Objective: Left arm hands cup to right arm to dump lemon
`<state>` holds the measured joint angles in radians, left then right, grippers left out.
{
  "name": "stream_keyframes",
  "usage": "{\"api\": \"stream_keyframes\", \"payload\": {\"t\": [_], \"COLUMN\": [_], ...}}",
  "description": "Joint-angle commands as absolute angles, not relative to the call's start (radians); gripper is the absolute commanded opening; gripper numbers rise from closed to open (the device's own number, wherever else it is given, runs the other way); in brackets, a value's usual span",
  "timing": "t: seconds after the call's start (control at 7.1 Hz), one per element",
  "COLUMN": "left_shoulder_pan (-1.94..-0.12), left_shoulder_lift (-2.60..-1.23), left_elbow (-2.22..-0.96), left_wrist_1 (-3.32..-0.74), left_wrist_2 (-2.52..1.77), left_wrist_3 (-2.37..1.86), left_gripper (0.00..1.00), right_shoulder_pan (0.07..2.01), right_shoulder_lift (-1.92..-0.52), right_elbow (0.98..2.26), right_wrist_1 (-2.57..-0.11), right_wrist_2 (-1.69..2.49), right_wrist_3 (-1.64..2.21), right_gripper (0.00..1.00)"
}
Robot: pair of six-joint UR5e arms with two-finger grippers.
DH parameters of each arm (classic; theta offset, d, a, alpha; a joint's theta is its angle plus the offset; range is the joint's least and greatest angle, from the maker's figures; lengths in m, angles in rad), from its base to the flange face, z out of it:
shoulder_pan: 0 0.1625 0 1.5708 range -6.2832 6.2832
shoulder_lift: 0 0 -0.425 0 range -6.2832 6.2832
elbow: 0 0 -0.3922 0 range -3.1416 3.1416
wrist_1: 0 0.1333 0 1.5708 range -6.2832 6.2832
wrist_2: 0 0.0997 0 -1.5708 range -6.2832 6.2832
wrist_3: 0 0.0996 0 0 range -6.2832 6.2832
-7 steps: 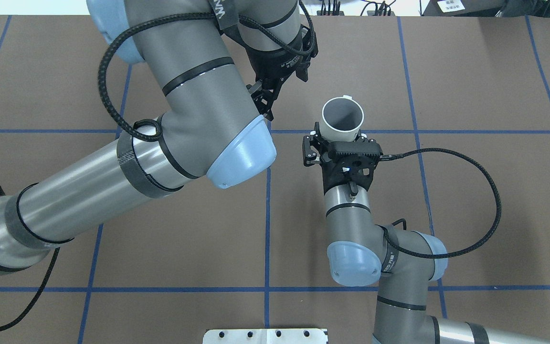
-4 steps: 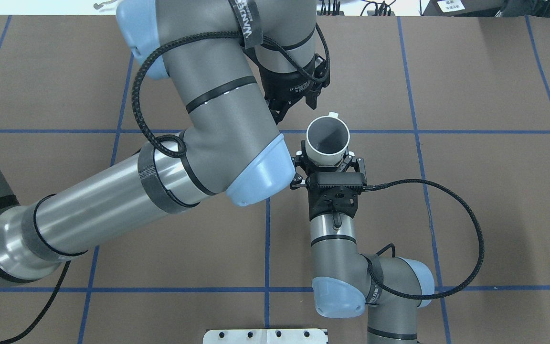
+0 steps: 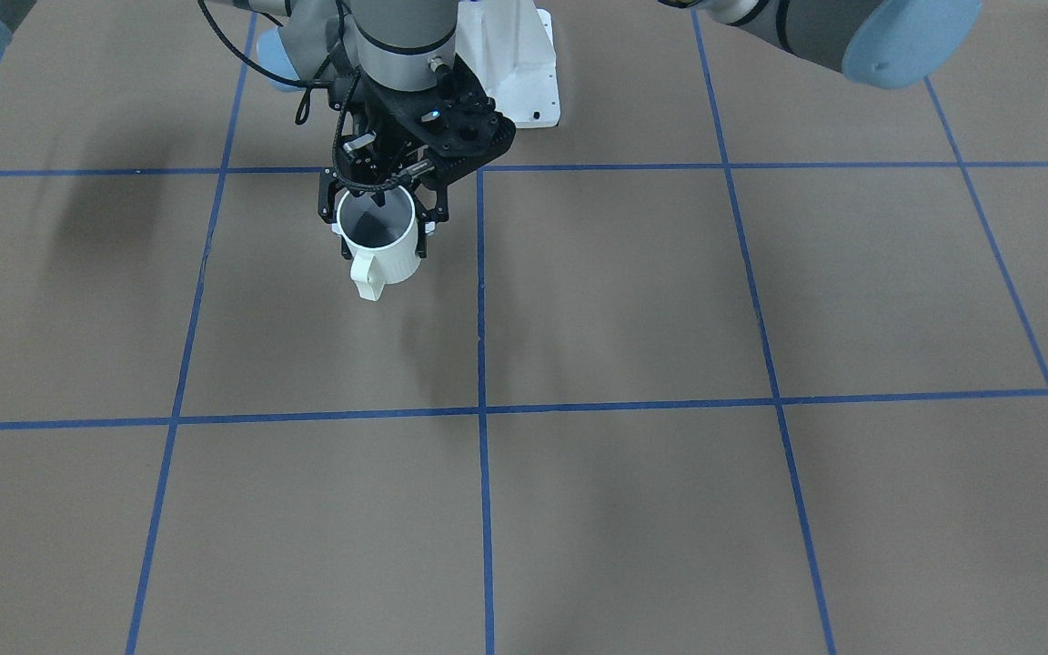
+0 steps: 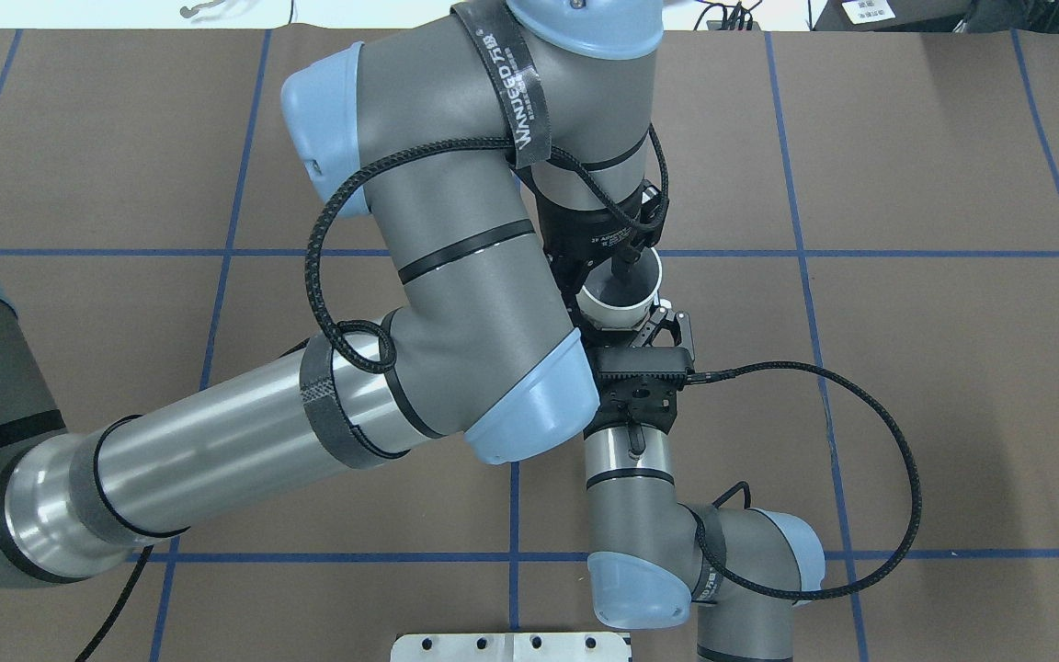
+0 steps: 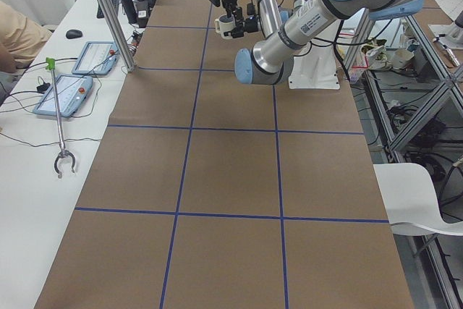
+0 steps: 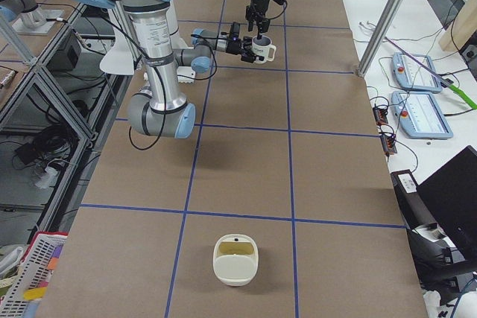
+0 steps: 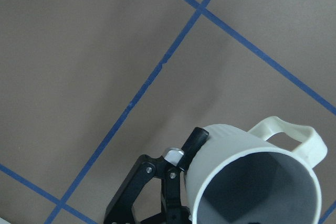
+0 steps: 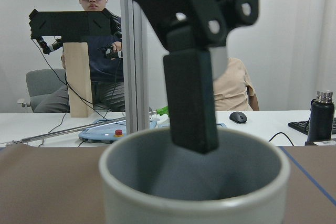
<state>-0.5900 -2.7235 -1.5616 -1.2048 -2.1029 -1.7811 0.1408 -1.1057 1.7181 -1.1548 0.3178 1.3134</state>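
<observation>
The off-white cup (image 3: 387, 259) hangs upright above the brown table, handle toward the operators' side. My right gripper (image 3: 380, 223) is shut on its sides from the robot's side. The gripper also shows in the overhead view (image 4: 626, 324). My left gripper (image 4: 623, 267) comes straight down over the cup (image 4: 615, 313). It is open, and one finger (image 8: 191, 103) hangs inside the mouth, apart from the wall. The left wrist view shows the cup (image 7: 247, 150) and a right finger (image 7: 197, 137) beside it. The inside looks grey. No lemon shows.
A cream container (image 6: 237, 260) with something yellowish at its top stands near the table's end on my right. A metal post (image 6: 387, 13) and control pendants (image 6: 421, 109) stand on the side bench. A seated person (image 8: 97, 51) faces the table.
My right gripper has carried the cup left and toward the robot. My left arm has swung right and over the cup. One of its fingers is now inside the mouth.
</observation>
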Motion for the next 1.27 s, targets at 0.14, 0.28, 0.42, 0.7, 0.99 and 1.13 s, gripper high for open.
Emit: {"api": "stream_keyframes", "payload": {"t": [0.14, 0.28, 0.42, 0.7, 0.99, 1.13], "left_shoulder_pan": [-0.589, -0.591, -0.589, -0.589, -0.591, -0.591], "left_shoulder_lift": [-2.73, -2.73, -2.73, -2.73, -2.729, -2.729], "left_elbow": [-1.565, -1.56, -1.56, -1.559, -1.56, -1.56], "left_wrist_1": [-1.187, -1.187, -1.187, -1.184, -1.18, -1.18], "left_wrist_2": [-2.105, -2.103, -2.103, -2.105, -2.105, -2.105], "left_wrist_3": [-1.781, -1.781, -1.781, -1.79, -1.79, -1.79], "left_gripper": [0.66, 0.65, 0.65, 0.54, 0.4, 0.34], "right_shoulder_pan": [0.126, 0.118, 0.117, 0.117, 0.117, 0.117], "right_shoulder_lift": [-1.108, -1.106, -1.108, -1.108, -1.111, -1.112], "right_elbow": [1.727, 1.729, 1.738, 1.738, 1.738, 1.738], "right_wrist_1": [-1.149, -1.147, -1.147, -1.146, -1.144, -1.144], "right_wrist_2": [0.283, 0.276, 0.269, 0.267, 0.268, 0.27], "right_wrist_3": [1.316, 1.316, 1.316, 1.316, 1.318, 1.318], "right_gripper": [0.29, 0.29, 0.3, 0.3, 0.31, 0.31]}}
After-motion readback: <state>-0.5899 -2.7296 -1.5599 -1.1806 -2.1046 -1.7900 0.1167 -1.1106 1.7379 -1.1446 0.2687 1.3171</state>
